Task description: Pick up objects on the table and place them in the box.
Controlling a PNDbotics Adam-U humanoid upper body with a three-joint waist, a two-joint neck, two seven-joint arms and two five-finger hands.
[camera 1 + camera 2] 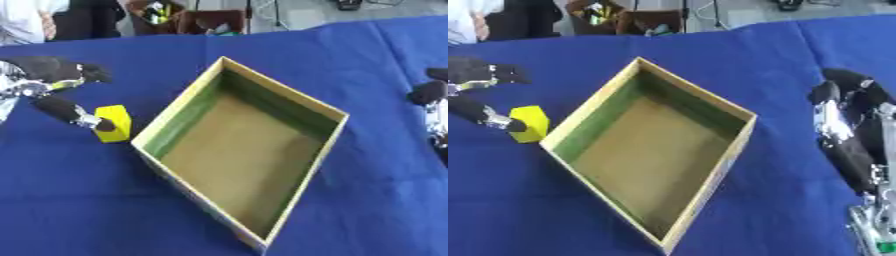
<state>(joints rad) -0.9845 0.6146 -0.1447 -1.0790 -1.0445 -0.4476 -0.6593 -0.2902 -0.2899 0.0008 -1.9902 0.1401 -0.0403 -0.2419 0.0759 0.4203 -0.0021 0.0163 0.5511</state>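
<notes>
On a blue-clothed table (79, 200), an empty cardboard box (328, 112) awaits; the right hand (846, 125) idles open at the edge while the left hand (61, 92), fingers spread, reaches the yellow block (115, 122) just beside the box, which it must next pinch and lift.

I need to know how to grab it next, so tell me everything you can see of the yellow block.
The yellow block is small, boxy, plain bright yellow, material unclear. It sits on the blue cloth just left of the open box, close to its wall. A fingertip of the left hand touches its left side; nothing grips it.
</notes>
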